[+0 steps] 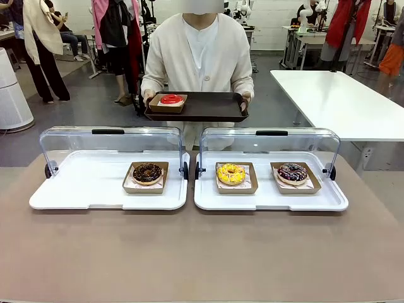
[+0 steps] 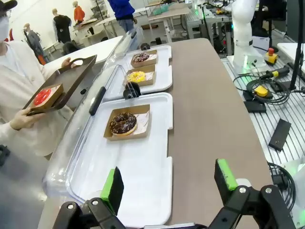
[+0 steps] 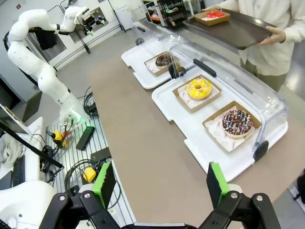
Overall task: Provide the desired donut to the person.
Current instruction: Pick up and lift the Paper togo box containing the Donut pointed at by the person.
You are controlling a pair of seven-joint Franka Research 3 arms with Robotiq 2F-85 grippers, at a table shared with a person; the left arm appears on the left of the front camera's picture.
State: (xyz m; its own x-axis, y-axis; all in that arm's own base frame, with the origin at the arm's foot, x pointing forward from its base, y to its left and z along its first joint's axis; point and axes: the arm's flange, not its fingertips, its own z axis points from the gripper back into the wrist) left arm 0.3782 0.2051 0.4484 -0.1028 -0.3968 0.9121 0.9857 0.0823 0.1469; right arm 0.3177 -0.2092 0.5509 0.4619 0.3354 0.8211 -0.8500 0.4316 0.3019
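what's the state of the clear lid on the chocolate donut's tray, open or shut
Open. The clear lid stands rolled back at the white tray's far edge, leaving the chocolate donut uncovered.

Two display trays sit side by side on the table point(image 1: 202, 259), the left tray point(image 1: 76, 189) just beside the right tray point(image 1: 265, 201). Each has its lid point(image 1: 107, 142) tipped up along the far edge. On the left tray, a chocolate donut point(image 1: 147, 172) lies in a box near the right end. On the right tray, an iced donut point(image 1: 231, 173) lies to the left of a sprinkled donut point(image 1: 292, 172). Behind the table stands the person point(image 1: 202, 57), holding a serving tray point(image 1: 208, 107). A boxed donut point(image 1: 170, 99) sits at its left end, seen from the robot's side.
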